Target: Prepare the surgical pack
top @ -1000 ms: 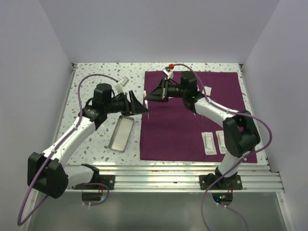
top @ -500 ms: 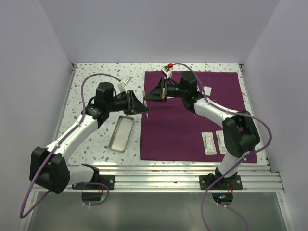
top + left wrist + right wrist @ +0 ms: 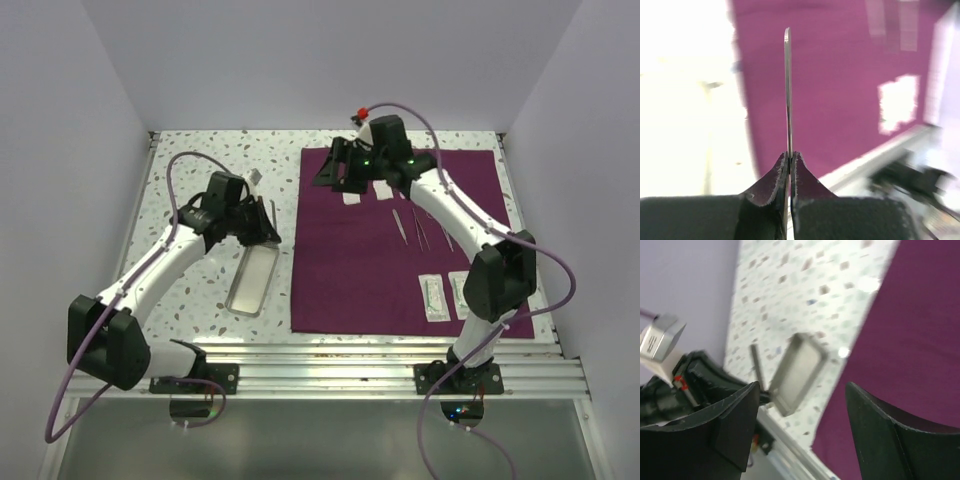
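The dark magenta cloth (image 3: 370,270) lies flat on the right half of the table. The steel tray (image 3: 252,278) sits just left of it. My left gripper (image 3: 265,230) hovers over the tray's far end, shut on a thin metal instrument (image 3: 787,90) that sticks straight out past the fingertips (image 3: 790,156). My right gripper (image 3: 330,172) hangs open over the cloth's far left corner, nothing between its fingers; in its own view (image 3: 804,385) the tray (image 3: 797,372) shows through the gap. More thin instruments (image 3: 420,228) lie on the cloth.
Two white gauze packets (image 3: 434,298) rest near the cloth's front right. White squares (image 3: 352,198) lie under the right arm. Speckled tabletop (image 3: 200,170) surrounds the tray. Pale walls close in on three sides; a metal rail (image 3: 380,355) runs along the near edge.
The grippers met at the cloth's left edge; the left one shut on the instrument and drew back left over the tray. The right one opened and pulled away toward the far side.
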Robot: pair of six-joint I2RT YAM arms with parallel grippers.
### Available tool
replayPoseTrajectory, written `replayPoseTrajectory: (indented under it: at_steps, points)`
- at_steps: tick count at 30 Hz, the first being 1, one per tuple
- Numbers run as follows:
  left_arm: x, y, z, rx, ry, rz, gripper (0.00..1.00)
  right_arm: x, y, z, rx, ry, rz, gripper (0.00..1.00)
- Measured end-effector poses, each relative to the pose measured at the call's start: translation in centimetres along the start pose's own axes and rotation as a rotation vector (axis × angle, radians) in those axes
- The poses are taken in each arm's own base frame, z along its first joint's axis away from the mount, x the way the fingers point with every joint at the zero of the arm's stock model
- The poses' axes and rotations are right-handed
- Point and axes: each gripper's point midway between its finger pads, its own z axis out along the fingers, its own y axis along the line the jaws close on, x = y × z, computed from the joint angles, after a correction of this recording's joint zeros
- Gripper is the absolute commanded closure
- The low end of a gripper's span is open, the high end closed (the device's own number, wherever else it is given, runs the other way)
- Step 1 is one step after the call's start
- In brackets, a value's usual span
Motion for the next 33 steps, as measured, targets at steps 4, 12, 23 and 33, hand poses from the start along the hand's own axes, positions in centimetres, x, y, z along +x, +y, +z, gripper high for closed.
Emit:
replayPoseTrajectory:
  at_steps: [4,12,23,33]
  points:
    - [2.2,5.0,-0.1,-0.227,0.053,-0.001,1.00,-3.5,-6.3,-3.3,0.219,-0.076,0.017,0.28]
    - [9.7,13.8,0.8,-0.537,0.329,-0.025,1.00,-2.7,-17.1,-6.1,0.451,-0.039,0.173,0.27]
    - [9.9,15.4,1.4,-0.571,0.395,0.072,1.00,-0.8,-17.8,-5.2,0.468,0.018,0.158,0.26]
    - [9.9,14.1,2.2,-0.500,0.423,0.132,1.00,-0.7,-19.3,-4.1,0.484,0.040,0.174,0.26]
